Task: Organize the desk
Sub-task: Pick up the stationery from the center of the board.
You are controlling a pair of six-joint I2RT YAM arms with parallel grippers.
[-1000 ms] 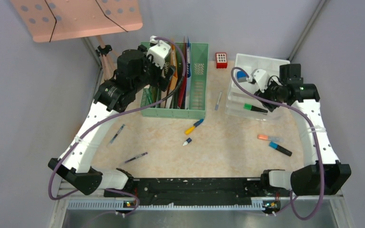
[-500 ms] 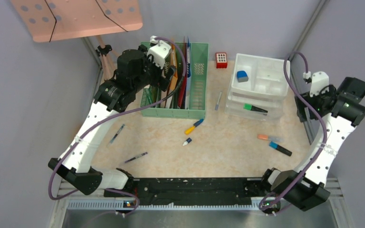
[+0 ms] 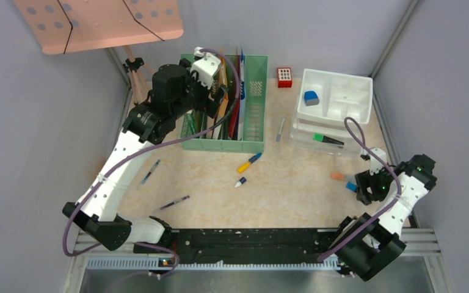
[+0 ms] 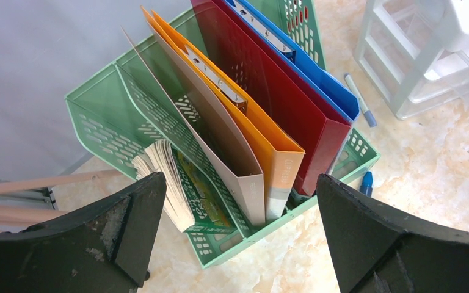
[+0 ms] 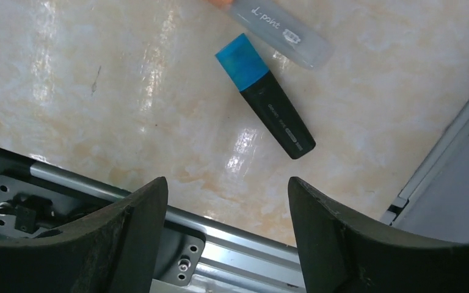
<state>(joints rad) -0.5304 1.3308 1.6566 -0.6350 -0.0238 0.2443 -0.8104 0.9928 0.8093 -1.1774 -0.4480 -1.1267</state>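
Desk [image 3: 281,201] sits betw. grey walls [image 3: 49,152]. L arm [image 3: 113,168] stretched fwd, L gripper [image 4: 238,201] wide apart over green file rack [image 4: 98,122]. R arm [image 3: 403,195] folded low, R gripper [image 5: 226,189] spread above blue-capped highlighter [image 5: 272,116].

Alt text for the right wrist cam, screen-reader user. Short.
A black highlighter with a blue cap lies diagonally on the beige marbled desk, ahead of the open, empty right gripper. A translucent grey marker lies near its cap at the top edge; the metal front rail crosses the bottom left.
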